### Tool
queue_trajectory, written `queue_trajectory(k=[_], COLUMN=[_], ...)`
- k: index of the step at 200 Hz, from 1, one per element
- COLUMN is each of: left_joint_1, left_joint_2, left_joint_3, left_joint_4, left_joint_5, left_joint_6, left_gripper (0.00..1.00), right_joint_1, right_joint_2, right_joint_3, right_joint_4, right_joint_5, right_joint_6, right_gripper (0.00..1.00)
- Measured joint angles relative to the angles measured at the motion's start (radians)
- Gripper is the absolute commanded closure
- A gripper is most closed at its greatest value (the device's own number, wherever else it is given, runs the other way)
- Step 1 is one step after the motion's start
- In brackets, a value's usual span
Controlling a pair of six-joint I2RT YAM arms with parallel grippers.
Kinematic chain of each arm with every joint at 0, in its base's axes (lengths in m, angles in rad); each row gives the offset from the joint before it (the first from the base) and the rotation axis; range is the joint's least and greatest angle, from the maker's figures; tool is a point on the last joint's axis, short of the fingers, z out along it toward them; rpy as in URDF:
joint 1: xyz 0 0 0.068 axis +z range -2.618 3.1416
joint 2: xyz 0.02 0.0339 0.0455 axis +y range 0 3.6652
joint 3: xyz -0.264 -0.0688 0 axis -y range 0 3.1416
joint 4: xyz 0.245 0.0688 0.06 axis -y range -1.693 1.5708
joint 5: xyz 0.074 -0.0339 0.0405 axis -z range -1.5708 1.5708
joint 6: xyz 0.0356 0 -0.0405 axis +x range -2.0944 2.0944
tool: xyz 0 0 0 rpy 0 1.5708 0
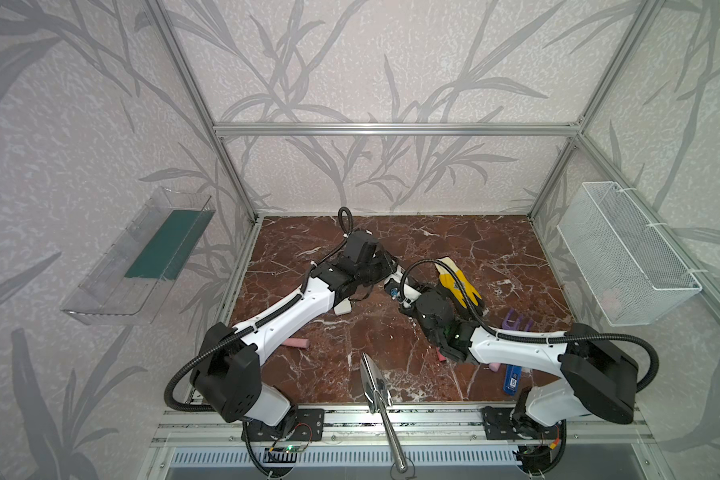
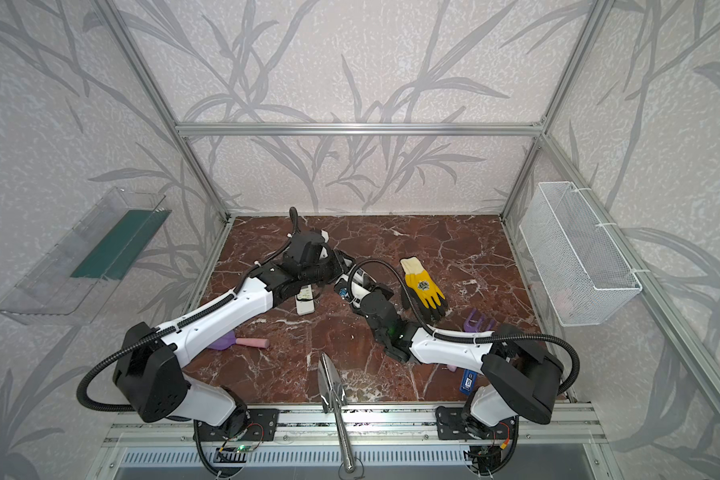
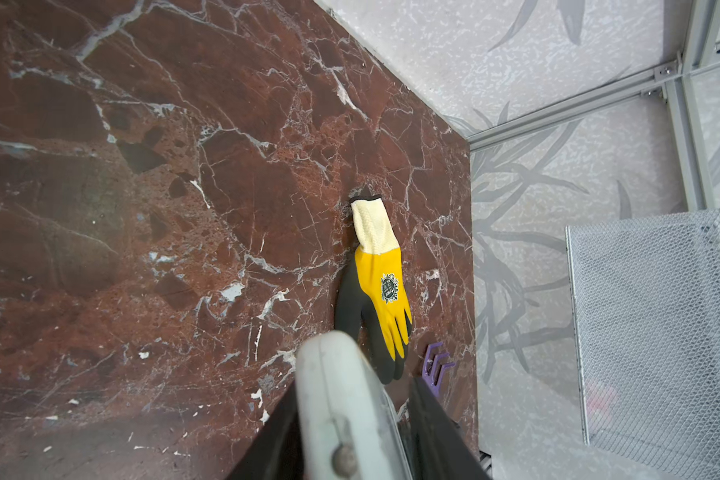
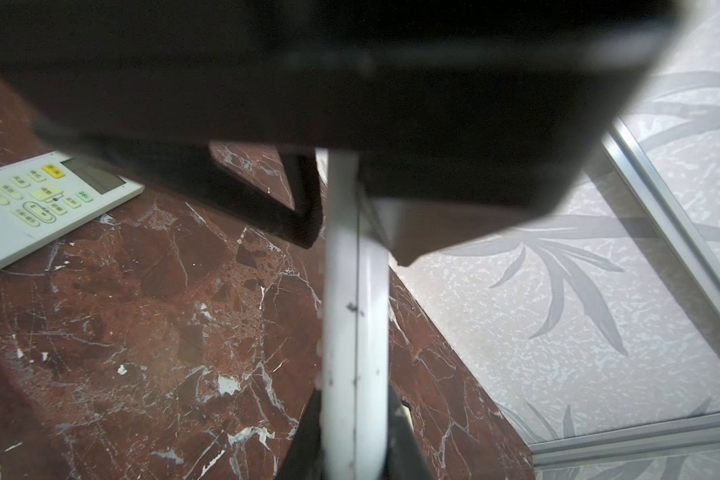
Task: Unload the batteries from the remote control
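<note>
Your right gripper (image 4: 354, 415) is clamped on the held remote (image 4: 354, 291), with a finger pressed on each broad face. Your left gripper (image 3: 350, 415) has its jaws either side of that remote's other end. You can't tell from the wrist view whether they're biting or just flanking it.

The held remote is a slim white bar with a seam down its edge and a few dark specks. It spans the gap between the two grippers, mid-table, in both top views.

Batteries: can't make them out in any view. The grippers and wrists cover most of the remote, so you get no read on colour or position.

The second remote (image 2: 304, 305) lies flat, buttons up, on the marble table (image 1: 433, 249), just near-left of the left gripper. The yellow glove (image 3: 381, 286) lies on the table just right of the right gripper.
</note>
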Motion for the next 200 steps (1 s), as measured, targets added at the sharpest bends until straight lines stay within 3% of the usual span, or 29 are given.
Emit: queue_trajectory(k=[35, 62, 77, 93, 124, 166, 200], left_joint_1=[0.000, 0.000, 0.000, 0.000, 0.017, 0.114, 0.178], left_joint_2=[0.000, 0.003, 0.003, 0.003, 0.002, -0.044, -0.093], left_joint_3=[0.002, 0.002, 0.000, -0.018, -0.103, -0.258, -0.367], left_joint_4=[0.034, 0.043, 0.052, 0.074, 0.133, 0.294, 0.448], left_joint_5=[0.018, 0.021, 0.024, 0.018, 0.012, 0.018, 0.042], left_joint_6=[-0.113, -0.131, -0.121, -0.079, -0.013, 0.016, 0.026], left_gripper=[1.00, 1.00, 1.00, 1.00, 1.00, 1.00, 1.00], right_joint_1=[0.016, 0.019, 0.019, 0.020, 0.022, 0.016, -0.051], right_joint_2=[0.027, 0.029, 0.029, 0.029, 0.015, -0.049, -0.143], right_joint_3=[-0.005, -0.009, -0.009, -0.009, -0.008, -0.008, 0.031], right_joint_4=[0.073, 0.095, 0.101, 0.106, 0.058, -0.118, -0.327], right_joint_5=[0.068, 0.085, 0.087, 0.077, 0.044, -0.056, -0.241], right_joint_6=[-0.052, -0.082, -0.085, -0.080, -0.032, 0.108, 0.302], right_gripper=[0.89, 0.80, 0.66, 0.37, 0.11, 0.02, 0.01])
